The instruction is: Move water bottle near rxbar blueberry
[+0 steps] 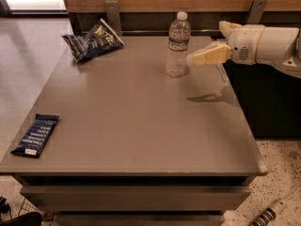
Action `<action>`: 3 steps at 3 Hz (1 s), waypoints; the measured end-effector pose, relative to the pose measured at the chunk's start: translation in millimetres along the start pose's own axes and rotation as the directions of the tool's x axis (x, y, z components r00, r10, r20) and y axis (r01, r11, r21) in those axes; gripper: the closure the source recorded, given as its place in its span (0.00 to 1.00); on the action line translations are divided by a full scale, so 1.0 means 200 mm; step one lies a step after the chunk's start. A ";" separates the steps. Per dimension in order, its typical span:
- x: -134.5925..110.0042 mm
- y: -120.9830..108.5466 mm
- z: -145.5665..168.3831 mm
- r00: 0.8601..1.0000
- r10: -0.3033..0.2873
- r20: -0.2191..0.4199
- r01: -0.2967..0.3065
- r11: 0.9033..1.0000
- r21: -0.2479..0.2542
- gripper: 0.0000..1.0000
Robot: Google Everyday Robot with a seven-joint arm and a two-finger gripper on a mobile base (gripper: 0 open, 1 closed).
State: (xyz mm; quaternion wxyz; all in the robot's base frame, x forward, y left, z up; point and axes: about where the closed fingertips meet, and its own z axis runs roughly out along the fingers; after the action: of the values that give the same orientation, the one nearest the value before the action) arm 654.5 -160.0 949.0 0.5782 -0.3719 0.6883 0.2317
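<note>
The water bottle [178, 45], clear with a white cap and a red-and-white label band, stands upright at the back of the grey table [141, 126], right of centre. The rxbar blueberry [35, 135], a flat dark navy bar with white text, lies at the table's front left edge. My gripper [205, 45] reaches in from the right on a white arm [268, 45], just right of the bottle at mid-bottle height. It is open and empty, and one cream finger [209, 56] points at the bottle, close to it but not around it.
A puffy blue chip bag [94, 40] lies at the table's back left corner. A wooden wall with metal brackets [112, 13] runs behind the table. A dark cabinet [268, 102] stands to the right, under the arm. A cable lies on the floor at lower right.
</note>
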 end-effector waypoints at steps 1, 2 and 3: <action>0.02 0.04 0.12 0.997 0.050 0.055 -0.050 0.999 -0.012 0.00; 0.04 0.06 0.24 0.991 0.088 0.098 -0.085 0.996 -0.029 0.00; 0.04 0.06 0.34 0.987 0.103 0.127 -0.098 0.994 -0.047 0.00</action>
State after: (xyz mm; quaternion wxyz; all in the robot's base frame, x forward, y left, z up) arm 686.6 -103.4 924.9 0.6013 -0.3327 0.6625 0.2981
